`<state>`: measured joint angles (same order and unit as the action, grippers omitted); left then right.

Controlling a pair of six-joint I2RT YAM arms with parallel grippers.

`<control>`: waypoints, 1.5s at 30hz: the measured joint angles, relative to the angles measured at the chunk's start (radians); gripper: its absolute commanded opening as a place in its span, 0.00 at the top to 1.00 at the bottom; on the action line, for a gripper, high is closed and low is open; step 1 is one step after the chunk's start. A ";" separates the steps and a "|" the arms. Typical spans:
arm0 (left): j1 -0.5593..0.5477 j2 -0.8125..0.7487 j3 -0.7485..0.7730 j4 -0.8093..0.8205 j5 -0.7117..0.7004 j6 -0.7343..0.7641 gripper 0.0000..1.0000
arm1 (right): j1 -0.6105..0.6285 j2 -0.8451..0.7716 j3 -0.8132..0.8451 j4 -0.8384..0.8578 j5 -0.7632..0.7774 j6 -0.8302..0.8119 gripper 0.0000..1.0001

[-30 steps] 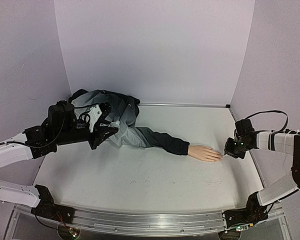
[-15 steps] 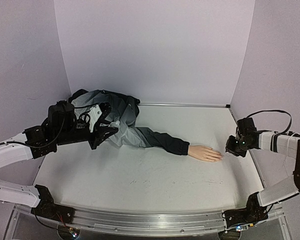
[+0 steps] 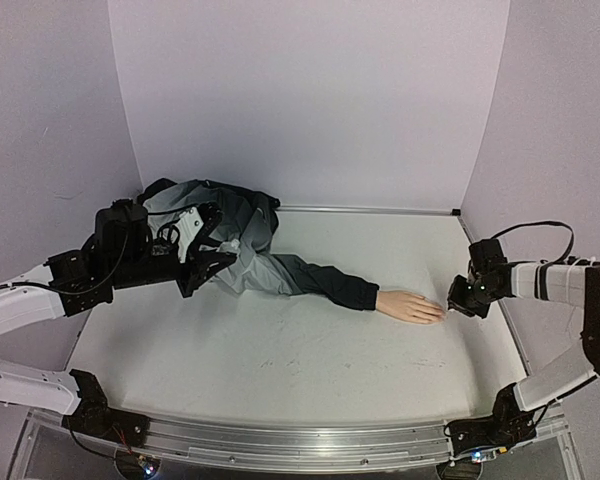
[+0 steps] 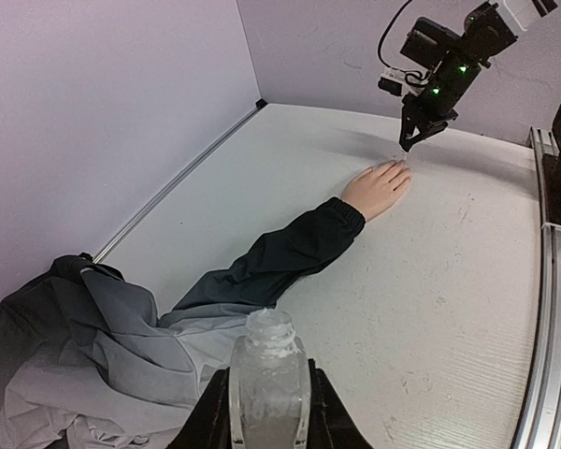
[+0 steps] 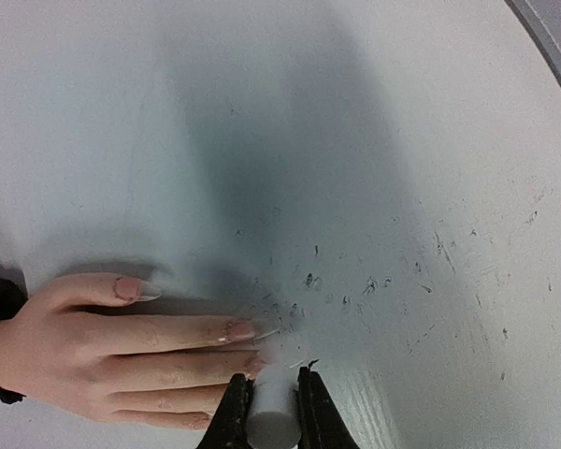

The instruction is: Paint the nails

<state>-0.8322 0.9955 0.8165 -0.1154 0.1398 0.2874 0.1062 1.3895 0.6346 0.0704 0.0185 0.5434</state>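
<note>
Far left, above the pale grey scuffed worktop (image 3: 280, 360): left tool (image 3: 202, 262), clenched on a small clear glass bottle (image 4: 268, 369) with a bare, uncapped threaded neck. Any marking on the glass too blurred to read.

Just behind it, heaped toward the back left corner: a crumpled two-tone grey fabric jacket (image 3: 230, 225). Stretched rightward from the heap, flat on the worktop: a dark grey sleeve (image 3: 320, 280), ending in a pale flesh-coloured mannequin hand (image 3: 408, 306), palm down, fingers pointing right.

At those fingertips, well right of centre: the nails (image 5: 238, 330), long, pinkish and glossy in the right wrist view.

Close against the fingertips: right tool (image 3: 458, 303), clenched on a short white cylinder (image 5: 266, 416), lowered just beside the two middle fingertips. Contact with a nail impossible to confirm. Small green lights (image 4: 437, 91) glowing on that arm's wrist, seen from the left wrist camera.

Edges: a thin metal strip (image 3: 370, 210) along the worktop's back, at the foot of the lavender wall (image 3: 310, 100); a ribbed aluminium rail (image 3: 300, 445) across the near side, carrying both arm bases. Open worktop between sleeve and rail, and again behind the sleeve up to the back strip. Beyond the fingertips, a narrower scratched band before the right edge.
</note>
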 measured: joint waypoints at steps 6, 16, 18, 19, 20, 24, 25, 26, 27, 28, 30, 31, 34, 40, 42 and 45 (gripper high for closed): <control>0.000 0.000 0.000 0.000 0.000 0.000 1.00 | 0.000 0.003 0.000 -0.018 0.047 0.010 1.00; 0.000 0.000 0.000 0.000 0.000 0.000 1.00 | 0.001 -0.049 0.000 -0.034 0.037 0.005 1.00; 0.000 0.000 0.000 0.000 0.000 0.000 1.00 | 0.001 -0.053 0.000 -0.026 0.013 0.002 1.00; 0.000 0.000 0.000 0.000 0.000 0.000 1.00 | 0.001 -0.053 0.000 -0.023 0.003 0.002 1.00; 0.000 0.000 0.000 0.000 0.000 0.000 1.00 | 0.001 -0.053 0.000 -0.019 -0.010 0.002 1.00; 0.000 0.000 0.000 0.000 0.000 0.000 1.00 | 0.002 -0.042 0.000 0.001 -0.039 0.002 1.00; 0.000 0.000 0.000 0.000 0.000 0.000 1.00 | 0.002 -0.036 0.000 0.005 -0.042 0.002 1.00; 0.000 0.000 0.000 0.000 0.000 0.000 1.00 | 0.002 -0.026 0.000 0.008 -0.045 0.002 1.00; 0.000 0.000 0.000 0.000 0.000 0.000 1.00 | 0.002 -0.016 0.000 0.009 -0.046 0.003 1.00; 0.000 0.000 0.000 0.000 0.000 0.000 1.00 | 0.002 -0.007 0.000 0.008 -0.045 0.003 1.00; 0.000 0.000 0.000 0.000 0.000 0.000 1.00 | 0.002 0.003 0.000 0.006 -0.039 0.004 1.00; 0.000 0.000 0.000 0.000 0.000 0.000 1.00 | 0.002 0.004 0.000 0.004 -0.032 0.005 1.00; 0.000 0.000 0.000 0.000 0.000 0.000 1.00 | 0.002 0.004 0.000 0.002 -0.004 0.008 1.00; 0.000 0.000 0.000 0.000 0.000 0.000 1.00 | 0.002 0.004 0.000 -0.021 0.049 0.012 1.00; 0.000 0.000 0.000 0.000 0.000 0.000 1.00 | 0.002 -0.001 0.000 -0.027 0.053 0.011 1.00; 0.000 0.000 0.000 0.000 0.000 0.000 1.00 | 0.002 -0.030 0.000 -0.035 0.051 0.010 1.00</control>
<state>-0.8322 0.9951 0.8169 -0.1158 0.1398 0.2871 0.1081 1.3598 0.6346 0.0353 0.0700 0.5529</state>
